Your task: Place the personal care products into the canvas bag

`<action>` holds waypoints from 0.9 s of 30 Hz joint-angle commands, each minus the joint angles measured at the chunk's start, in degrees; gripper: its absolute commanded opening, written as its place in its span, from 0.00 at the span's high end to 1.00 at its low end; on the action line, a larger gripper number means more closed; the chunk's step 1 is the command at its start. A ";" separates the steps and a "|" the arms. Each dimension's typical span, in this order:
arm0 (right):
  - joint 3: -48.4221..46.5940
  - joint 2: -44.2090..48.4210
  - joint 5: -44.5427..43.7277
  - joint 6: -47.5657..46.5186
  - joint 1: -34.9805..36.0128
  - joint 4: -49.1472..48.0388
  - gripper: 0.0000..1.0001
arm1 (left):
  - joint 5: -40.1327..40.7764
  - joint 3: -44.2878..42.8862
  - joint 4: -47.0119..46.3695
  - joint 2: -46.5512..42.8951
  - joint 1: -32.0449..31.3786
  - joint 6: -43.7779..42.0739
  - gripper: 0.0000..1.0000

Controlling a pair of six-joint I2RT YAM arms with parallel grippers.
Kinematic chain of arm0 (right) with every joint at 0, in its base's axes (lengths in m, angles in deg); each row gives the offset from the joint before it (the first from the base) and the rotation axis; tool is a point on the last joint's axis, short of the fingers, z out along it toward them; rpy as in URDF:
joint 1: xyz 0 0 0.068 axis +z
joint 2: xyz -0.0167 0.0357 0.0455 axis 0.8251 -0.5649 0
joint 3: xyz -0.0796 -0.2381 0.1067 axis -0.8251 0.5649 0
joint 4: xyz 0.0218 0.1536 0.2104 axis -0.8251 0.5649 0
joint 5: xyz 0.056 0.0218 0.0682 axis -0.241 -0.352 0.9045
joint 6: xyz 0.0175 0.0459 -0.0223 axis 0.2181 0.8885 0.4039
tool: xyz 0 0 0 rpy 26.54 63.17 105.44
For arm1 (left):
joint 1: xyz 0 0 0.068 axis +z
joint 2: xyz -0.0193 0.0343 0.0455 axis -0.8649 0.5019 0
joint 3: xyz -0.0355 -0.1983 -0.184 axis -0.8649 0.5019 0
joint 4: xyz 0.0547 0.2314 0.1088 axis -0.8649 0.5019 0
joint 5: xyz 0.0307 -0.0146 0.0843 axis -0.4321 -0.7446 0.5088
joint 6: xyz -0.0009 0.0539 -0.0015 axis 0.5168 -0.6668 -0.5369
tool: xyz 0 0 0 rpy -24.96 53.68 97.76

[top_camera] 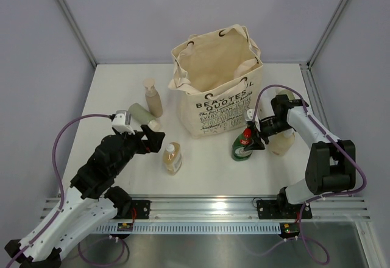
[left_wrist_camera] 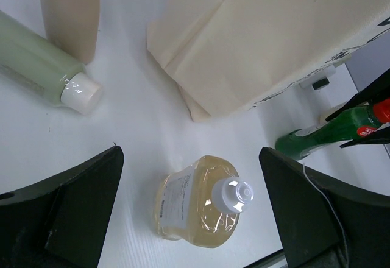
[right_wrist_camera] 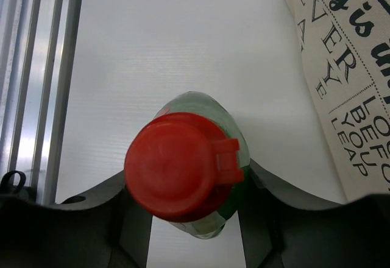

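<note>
The canvas bag (top_camera: 219, 79) stands open at the back centre, lettering facing front; it also shows in the left wrist view (left_wrist_camera: 262, 36) and right wrist view (right_wrist_camera: 347, 67). My right gripper (top_camera: 253, 135) is shut on the neck of the green bottle with red cap (top_camera: 242, 147), which leans on the table in front of the bag's right side; its fingers (right_wrist_camera: 268, 201) hug the neck below the cap (right_wrist_camera: 180, 164). My left gripper (top_camera: 152, 139) is open above the amber bottle (top_camera: 172, 158), which sits between its fingers (left_wrist_camera: 73, 201) in the left wrist view (left_wrist_camera: 198, 201).
A beige pump bottle (top_camera: 152, 97) stands left of the bag, a sage-green tube (top_camera: 140, 114) lies beside it. A cream bottle (top_camera: 281, 141) stands behind the right gripper. A metal rail (top_camera: 207, 210) runs along the front edge.
</note>
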 commanded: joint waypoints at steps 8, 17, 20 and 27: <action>-14.49 10.76 15.32 15.87 0.46 16.86 1.00 | -1.02 -1.59 -0.71 -1.40 0.10 -1.41 0.01; -34.96 13.75 21.03 53.45 0.54 -1.34 1.00 | -1.55 0.16 -1.85 -2.81 0.01 -0.97 0.01; -42.69 13.14 19.81 78.59 0.54 -23.64 1.00 | -1.89 0.87 -2.73 -2.64 0.01 -1.67 0.01; -67.98 -7.11 8.06 111.17 1.51 -45.92 1.00 | -2.86 -0.01 -2.82 -0.61 0.01 -3.08 0.01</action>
